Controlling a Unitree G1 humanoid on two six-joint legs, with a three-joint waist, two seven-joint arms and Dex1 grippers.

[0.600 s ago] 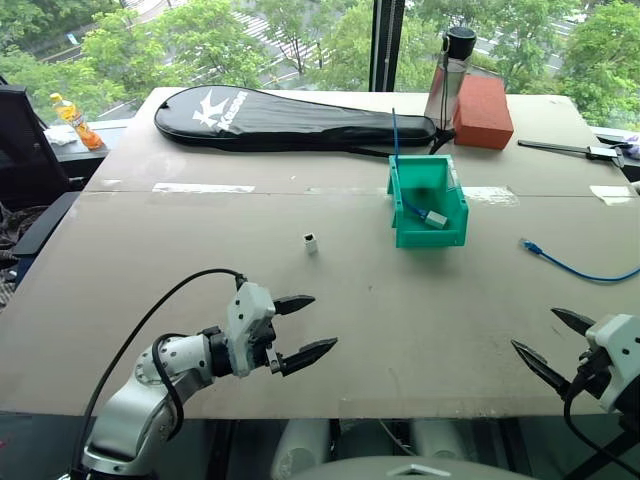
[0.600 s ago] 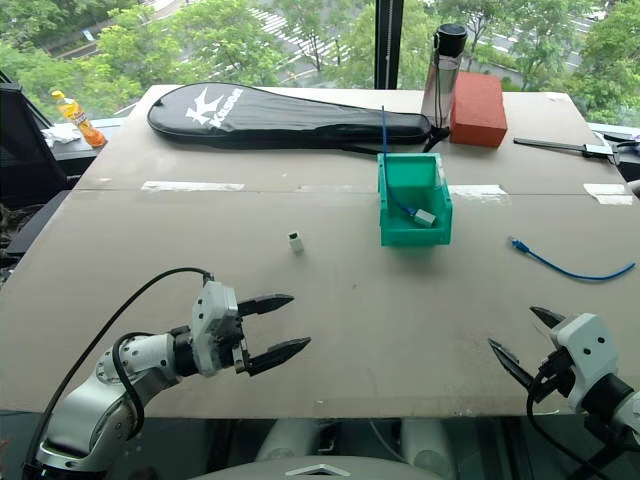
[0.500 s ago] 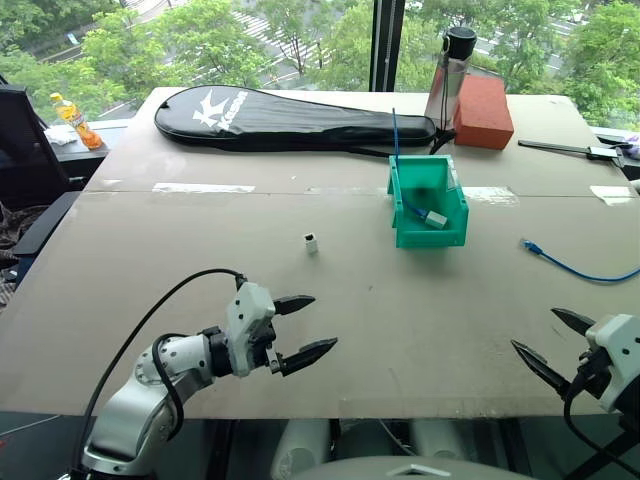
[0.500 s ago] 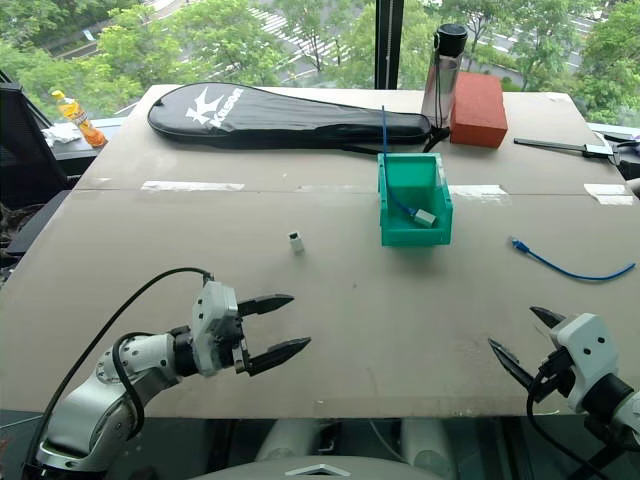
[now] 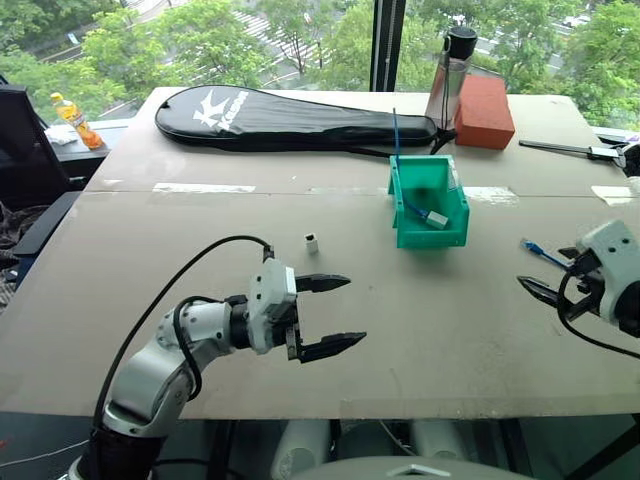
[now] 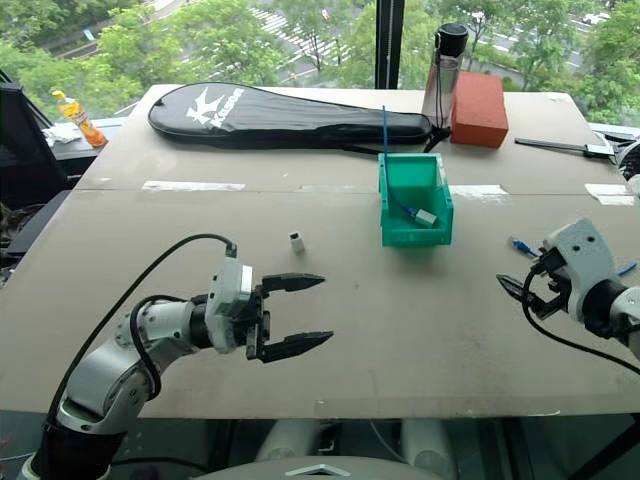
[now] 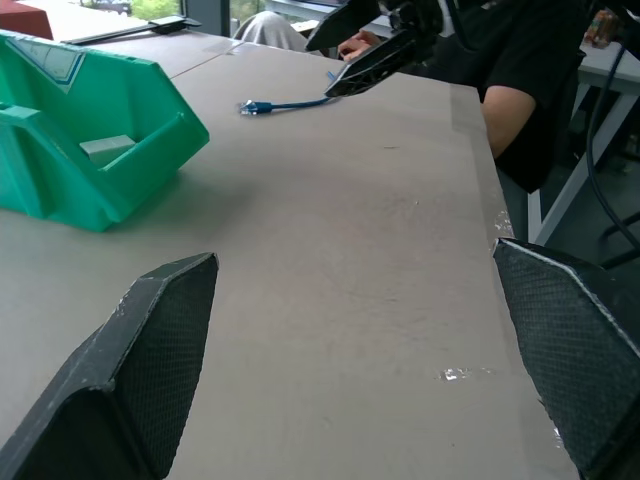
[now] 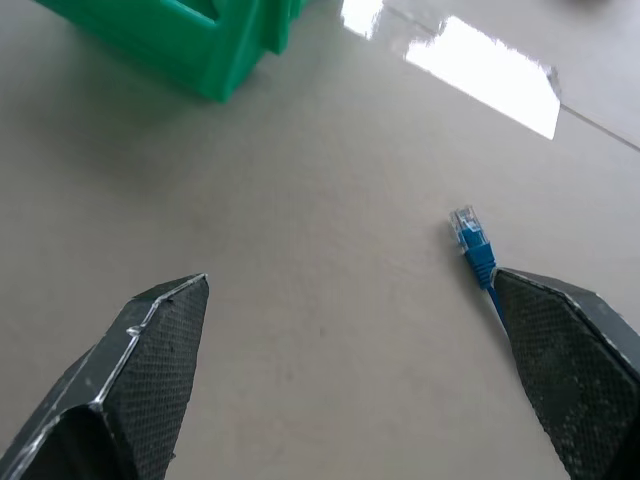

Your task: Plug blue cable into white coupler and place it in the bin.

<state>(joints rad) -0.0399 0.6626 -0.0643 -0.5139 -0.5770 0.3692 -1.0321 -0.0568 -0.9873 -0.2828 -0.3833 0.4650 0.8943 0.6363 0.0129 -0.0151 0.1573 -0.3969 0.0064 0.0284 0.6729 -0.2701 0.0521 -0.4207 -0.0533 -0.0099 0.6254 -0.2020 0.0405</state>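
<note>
Cable time: our right hand [image 6: 522, 291], fingers apart, hovers near the blue cable [image 8: 477, 248] lying limp on the table [image 5: 420, 300]. We'd pinch behind its stiff plug; left hand [image 5: 335, 315] gapes too, empty.

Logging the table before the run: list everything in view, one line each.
blue cable: one, bright blue, flat on table at the right, by the right gripper
second blue cable: one, in the bin, standing out its back
white coupler: one, mid-table, apart from the left gripper
bin: one, teal, centre, holding a small pale block
racket case: one, black, far side
bottle: one, dark-capped, far side
brick-shaped block: one, red, beside bottle
left gripper: open
right gripper: open
</note>
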